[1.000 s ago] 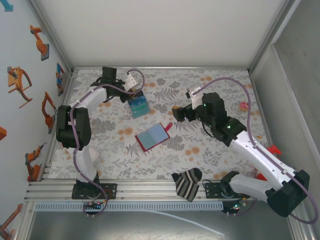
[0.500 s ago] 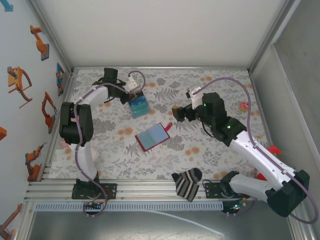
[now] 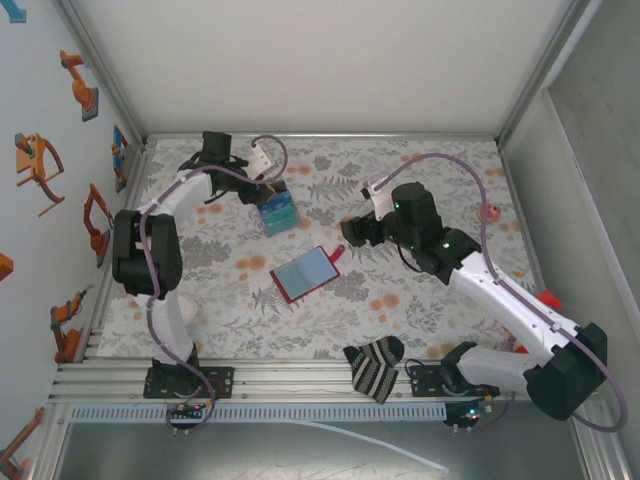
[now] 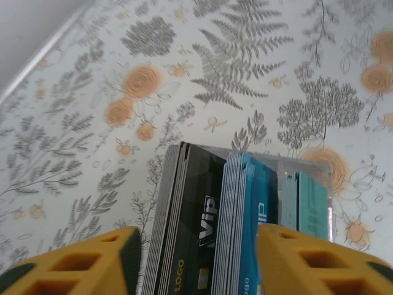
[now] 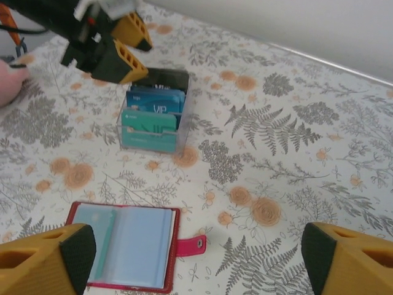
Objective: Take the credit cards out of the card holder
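The card holder [image 3: 305, 272] lies open and flat mid-table, red with a blue-grey inside, its tab [image 5: 191, 244] pointing right. One teal credit card [image 5: 92, 243] shows in its left page. More credit cards [image 4: 245, 221] stand in black, blue and teal stacks in a clear box [image 3: 277, 212]. My left gripper [image 4: 196, 264] hangs open right over that box, nothing between its fingers, and it also shows in the right wrist view as the left gripper [image 5: 138, 54]. My right gripper [image 5: 196, 258] is open above the card holder's tab side, holding nothing.
A striped sock [image 3: 375, 367] lies at the near edge between the arm bases. A small pink object [image 3: 489, 212] sits at the right, and a red one [image 3: 545, 298] by the right wall. A pink soft thing [image 5: 9, 83] lies left of the box.
My left gripper has opened over the clear box. My right gripper has shifted slightly left, towards the card holder.
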Robot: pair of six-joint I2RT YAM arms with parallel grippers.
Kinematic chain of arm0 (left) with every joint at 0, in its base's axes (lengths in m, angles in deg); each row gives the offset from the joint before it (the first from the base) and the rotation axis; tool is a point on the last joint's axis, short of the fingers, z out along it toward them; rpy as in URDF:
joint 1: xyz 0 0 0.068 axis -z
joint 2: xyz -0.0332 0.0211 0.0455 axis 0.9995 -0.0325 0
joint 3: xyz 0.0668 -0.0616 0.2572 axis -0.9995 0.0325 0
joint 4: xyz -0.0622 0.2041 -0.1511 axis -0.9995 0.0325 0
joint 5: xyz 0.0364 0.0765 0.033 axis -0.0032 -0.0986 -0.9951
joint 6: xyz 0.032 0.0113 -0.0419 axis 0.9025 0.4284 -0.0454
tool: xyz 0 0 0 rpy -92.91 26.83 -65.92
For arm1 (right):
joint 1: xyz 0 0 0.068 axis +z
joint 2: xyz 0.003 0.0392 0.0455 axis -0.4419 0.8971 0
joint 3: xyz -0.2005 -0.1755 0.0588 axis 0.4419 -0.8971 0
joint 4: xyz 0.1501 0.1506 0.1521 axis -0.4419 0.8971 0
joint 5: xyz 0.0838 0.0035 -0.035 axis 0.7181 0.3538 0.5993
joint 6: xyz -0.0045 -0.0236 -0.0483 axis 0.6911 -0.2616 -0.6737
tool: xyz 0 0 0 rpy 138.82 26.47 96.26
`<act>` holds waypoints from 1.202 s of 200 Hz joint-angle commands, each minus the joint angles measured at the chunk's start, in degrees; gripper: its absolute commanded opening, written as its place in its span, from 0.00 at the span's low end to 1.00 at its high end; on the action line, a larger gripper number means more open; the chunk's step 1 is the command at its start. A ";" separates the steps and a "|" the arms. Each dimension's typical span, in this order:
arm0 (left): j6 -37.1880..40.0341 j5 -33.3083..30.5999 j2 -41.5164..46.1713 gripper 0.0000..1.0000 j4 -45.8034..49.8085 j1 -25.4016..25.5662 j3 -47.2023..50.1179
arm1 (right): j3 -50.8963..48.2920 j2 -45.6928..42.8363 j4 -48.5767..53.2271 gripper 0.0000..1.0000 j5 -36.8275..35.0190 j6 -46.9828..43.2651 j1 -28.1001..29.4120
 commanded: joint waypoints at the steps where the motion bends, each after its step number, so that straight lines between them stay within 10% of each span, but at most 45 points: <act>1: -7.23 -0.01 8.33 0.65 -6.85 -0.05 5.34 | 3.08 2.44 3.04 0.83 0.38 0.52 1.77; 32: -17.70 -2.45 17.22 1.00 -18.05 0.12 16.98 | 5.15 7.96 6.50 0.80 -3.10 0.28 5.06; 104: -42.54 -10.78 35.78 0.97 -41.55 2.14 46.43 | 8.50 18.24 9.94 0.73 -5.79 0.53 11.40; 240: -60.23 -36.00 68.09 0.97 -30.08 4.19 65.58 | 17.28 36.07 13.76 0.57 -5.68 1.24 17.30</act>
